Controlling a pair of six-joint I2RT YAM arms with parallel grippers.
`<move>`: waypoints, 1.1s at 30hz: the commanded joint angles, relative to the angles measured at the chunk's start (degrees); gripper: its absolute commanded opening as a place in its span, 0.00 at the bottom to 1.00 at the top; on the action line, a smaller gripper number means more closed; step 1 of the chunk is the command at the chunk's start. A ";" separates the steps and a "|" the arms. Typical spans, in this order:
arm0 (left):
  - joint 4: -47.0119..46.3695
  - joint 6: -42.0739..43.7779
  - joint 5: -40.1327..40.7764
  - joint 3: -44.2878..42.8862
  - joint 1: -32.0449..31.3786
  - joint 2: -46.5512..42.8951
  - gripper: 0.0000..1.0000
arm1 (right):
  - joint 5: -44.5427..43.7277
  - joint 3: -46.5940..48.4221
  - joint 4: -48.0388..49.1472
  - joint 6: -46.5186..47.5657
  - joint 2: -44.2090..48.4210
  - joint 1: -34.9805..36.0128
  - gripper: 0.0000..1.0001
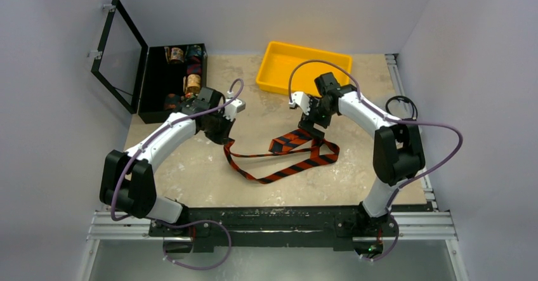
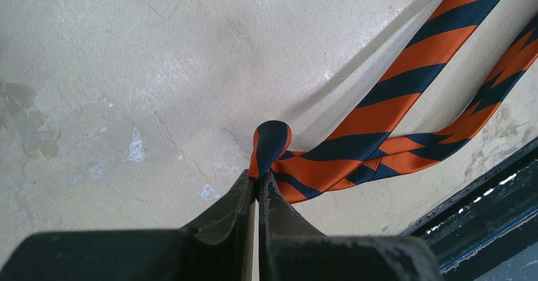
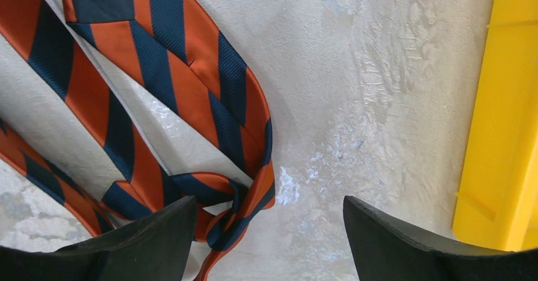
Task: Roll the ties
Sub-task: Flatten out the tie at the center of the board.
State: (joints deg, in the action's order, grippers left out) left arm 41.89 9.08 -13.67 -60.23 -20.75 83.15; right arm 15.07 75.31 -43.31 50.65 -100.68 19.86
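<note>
Tie (image 1: 279,162), diagonal orange and navy stripes, unrolled and sprawled in a loose loop across the middle of the worktop (image 1: 190,179). Narrow strip running from the left side toward the near edge, then out to the right and doubling back over itself. Wider part lying flat farther in, beneath the right arm.

From the left wrist: a small fold of the tie (image 2: 393,97) pinched between the tips of the left claw (image 2: 257,182), jaws pressed together on the fabric, a rounded navy bump standing just above them. From that pinch, the strip stretching off to the right over bare worktop (image 2: 127,71), raised enough to throw a shadow.

Right claw (image 3: 269,211) spread wide with nothing between its fingers, hanging over a twisted bend of the tie (image 3: 171,59). Bend just inside the finger on the left of that view, part of the strip passing beneath it. Touching or not: impossible to tell.

From above: left claw (image 1: 223,135) at the left end of the loop, right claw (image 1: 309,129) over the wide end, the two well apart. Yellow tray (image 1: 303,67) beyond the right claw, toward the far edge. Black case (image 1: 155,100) at the far left corner, lid (image 1: 117,52) standing open, several patterned fabric rolls (image 1: 192,83) inside.
</note>
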 commanded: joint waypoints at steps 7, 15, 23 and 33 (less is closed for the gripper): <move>0.01 1.23 -2.16 -1.47 0.27 -1.02 0.00 | -7.69 -1.06 4.61 -2.82 -4.96 0.00 0.77; 1.19 6.54 0.05 3.88 0.37 -6.33 0.00 | -9.29 -6.90 8.76 -4.74 -3.71 -0.06 0.52; -1.69 10.11 -5.35 7.18 0.36 -14.93 0.00 | -3.80 3.56 17.44 -20.96 4.92 -2.01 0.00; -3.59 9.05 -7.66 4.78 0.52 -20.78 0.53 | 10.58 12.58 44.23 -54.85 20.37 -5.01 0.00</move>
State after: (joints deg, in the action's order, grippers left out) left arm 39.46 19.18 -19.55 -52.58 -20.69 62.94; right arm 18.04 85.78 -12.32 11.88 -85.25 14.41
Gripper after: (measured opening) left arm 0.412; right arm 0.012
